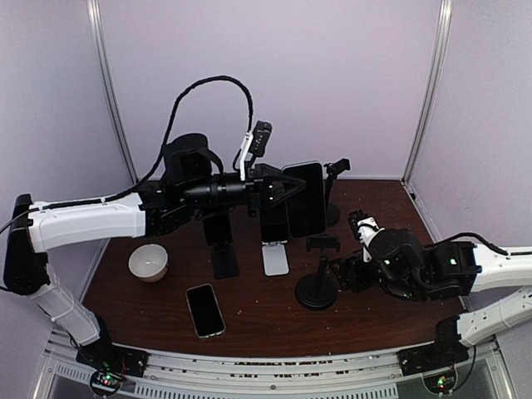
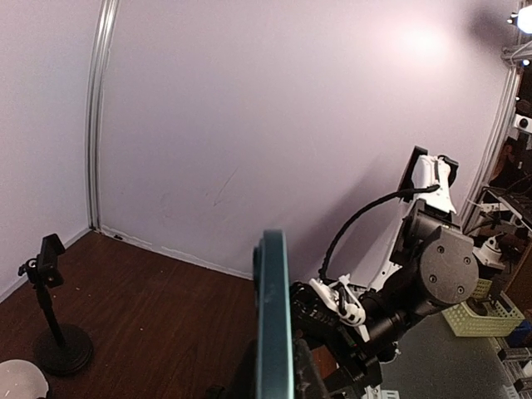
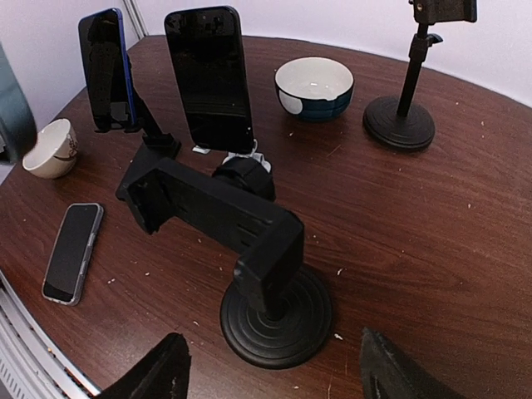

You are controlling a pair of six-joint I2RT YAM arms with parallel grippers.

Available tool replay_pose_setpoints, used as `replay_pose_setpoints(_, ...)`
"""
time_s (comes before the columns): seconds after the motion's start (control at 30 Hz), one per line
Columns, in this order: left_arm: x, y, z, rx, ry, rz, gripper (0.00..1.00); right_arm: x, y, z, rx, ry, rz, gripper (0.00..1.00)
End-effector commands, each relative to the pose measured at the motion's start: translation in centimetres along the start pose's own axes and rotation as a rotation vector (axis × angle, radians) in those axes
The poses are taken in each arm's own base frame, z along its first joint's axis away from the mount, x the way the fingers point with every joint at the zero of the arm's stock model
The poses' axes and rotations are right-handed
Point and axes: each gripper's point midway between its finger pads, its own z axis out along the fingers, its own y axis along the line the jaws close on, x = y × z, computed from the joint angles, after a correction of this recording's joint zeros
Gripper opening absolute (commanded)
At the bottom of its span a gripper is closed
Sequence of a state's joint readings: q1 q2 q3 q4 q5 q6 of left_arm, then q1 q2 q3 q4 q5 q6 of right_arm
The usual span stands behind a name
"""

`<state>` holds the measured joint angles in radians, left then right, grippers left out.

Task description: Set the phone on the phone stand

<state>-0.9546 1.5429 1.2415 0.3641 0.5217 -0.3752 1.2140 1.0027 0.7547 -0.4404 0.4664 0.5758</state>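
Top external — phone (image 1: 306, 199) in left tool (image 1: 289, 188)

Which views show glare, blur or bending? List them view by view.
Left wrist: a lamp flares in the top right corner, the close phone is soft, the wall post bows. Right wrist: its own jaws at the bottom edge are blurred, the stand sharp. Top external: even light, no strong glare.
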Motion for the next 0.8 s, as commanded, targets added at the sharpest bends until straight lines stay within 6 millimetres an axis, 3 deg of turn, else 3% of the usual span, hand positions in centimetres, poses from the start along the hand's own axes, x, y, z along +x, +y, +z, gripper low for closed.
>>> replay_pose_setpoints(0.0, 0.4, -0.5, 0.7, 0.062, -0.023, 0.025, 0.0, -0.8, -0.1, 0.3, 0.019, -0.046, 0.037, 0.65)
replay_pose_setpoints(0.2, 1.3, -0.3, 2.2, 0.093, -0.015, 0.026, 0.0, -1.6, -0.4, 0.6, 0.051, -0.076, 0.022, 0.53)
replay_pose_setpoints(0.4, 1.6, 0.2, 3.1, 0.097, -0.027, 0.037, 0.0, -2.0, -0.7, 1.1, 0.065, -0.081, 0.012, 0.47)
replay_pose_setpoints(0.77, -1.3, -0.6, 3.4, 0.136, -0.127, 0.096, 0.0, -2.1, -0.2, 1.5, 0.048, -0.081, 0.008, 0.29)
